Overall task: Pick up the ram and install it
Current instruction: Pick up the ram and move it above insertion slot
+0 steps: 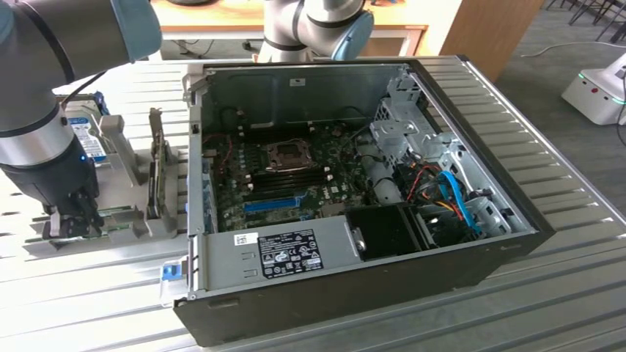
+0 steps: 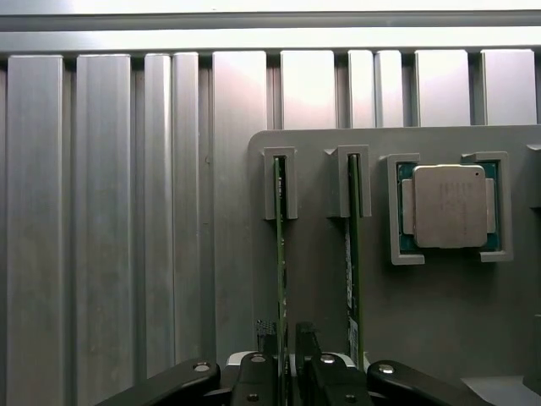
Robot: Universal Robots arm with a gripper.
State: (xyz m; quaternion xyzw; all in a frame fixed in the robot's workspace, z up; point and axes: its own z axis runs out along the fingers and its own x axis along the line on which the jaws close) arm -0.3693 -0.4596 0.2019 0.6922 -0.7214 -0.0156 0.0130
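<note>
At the parts holder (image 1: 59,246) on the exterior view's left, well apart from the open computer case (image 1: 342,264):

- Arm is down over the holder, gripper (image 1: 73,224) pointing at the slatted metal table (image 1: 547,308).
- Wrist view: two green sticks stand on edge, side by side and parallel, each with its far end seated in a slotted bracket of the holder (image 2: 439,321). A processor (image 2: 450,205) sits in its own frame just beside them.
- The ram (image 2: 280,254) is the stick farther from the processor. The second stick (image 2: 353,254) lies between the two.
- Gripper (image 2: 292,376) is open, one finger on each side of the ram, the thin board in the gap. Cannot tell whether either pad touches it. Nothing is lifted.
- Key relation: the ram's long axis runs straight out ahead of the fingers, so the jaws would close across its thin faces. The second stick is just outside the finger on the processor side; clearance there looks tight.
- Judgement: pick-up not yet made; installation not begun.
</note>
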